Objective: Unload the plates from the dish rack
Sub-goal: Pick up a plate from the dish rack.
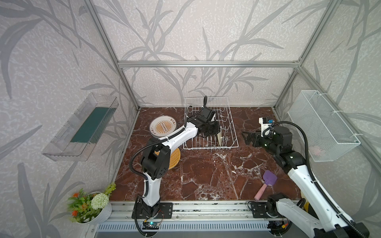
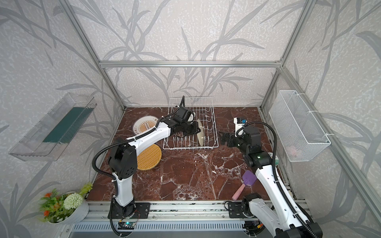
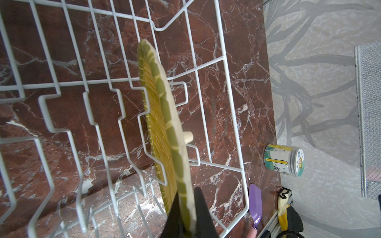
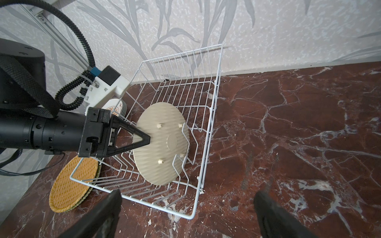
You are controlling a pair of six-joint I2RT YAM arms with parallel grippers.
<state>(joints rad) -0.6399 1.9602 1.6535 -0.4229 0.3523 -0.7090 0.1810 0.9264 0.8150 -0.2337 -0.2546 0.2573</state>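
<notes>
The white wire dish rack [image 1: 210, 148] [image 2: 190, 147] stands at the back middle of the table. One yellow woven plate [image 3: 162, 115] [image 4: 160, 144] stands on edge between its tines. My left gripper [image 3: 186, 216] [image 1: 219, 128] reaches into the rack and is shut on that plate's rim. White sunburst plates [image 1: 162, 126] [image 2: 144, 125] lie stacked left of the rack. More yellow woven plates [image 2: 149, 156] [image 4: 74, 185] lie flat in front of them, partly under my left arm. My right gripper [image 4: 186, 195] [image 1: 246, 137] hovers open and holds nothing, just right of the rack.
A purple spatula with a pink handle [image 1: 268, 179] lies at the front right. A small labelled jar [image 3: 283, 159] stands by the right wall. A white mesh basket [image 1: 321, 125] hangs on the right wall and a clear tray [image 1: 82, 127] on the left wall.
</notes>
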